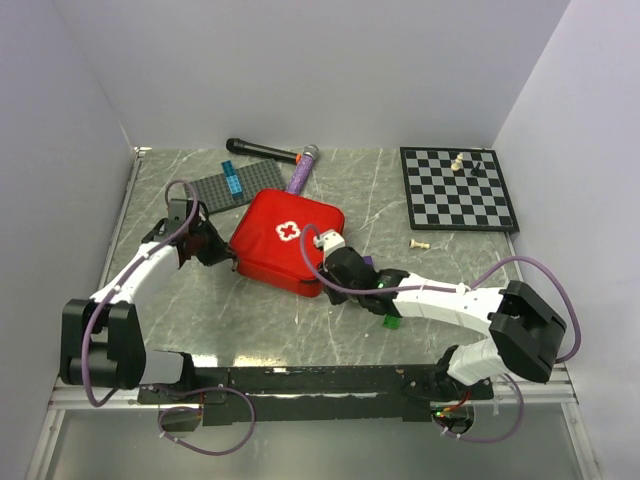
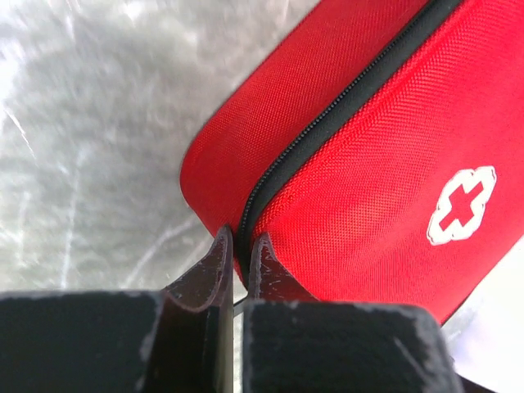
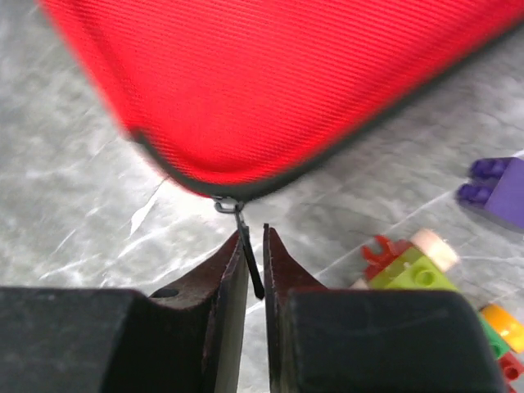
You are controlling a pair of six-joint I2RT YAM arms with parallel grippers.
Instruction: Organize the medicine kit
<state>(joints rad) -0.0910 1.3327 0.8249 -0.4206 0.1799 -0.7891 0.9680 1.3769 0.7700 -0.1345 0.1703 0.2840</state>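
Medicine kit (image 1: pixel 285 232) lies center of the top view, zipped shut as far as visible, so sorting inside can't be judged. Right gripper (image 3: pixel 254 232) nearly closed, seems pinched on the zipper pull (image 3: pixel 250 266) at the kit's corner; left gripper (image 2: pixel 242 239) fully closed at the zip seam (image 2: pixel 327 115), unclear if holding anything. Bricks (image 3: pixel 405 264) lie loose, lower right of the right wrist view.

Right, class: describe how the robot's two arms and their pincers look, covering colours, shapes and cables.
The left arm and the right arm match: white tubular links between chunky black joint housings, with a purple cable looping loosely along each. The left pincer and the right pincer each have two black fingers, blocky at the base and tapering to thin curved tips.
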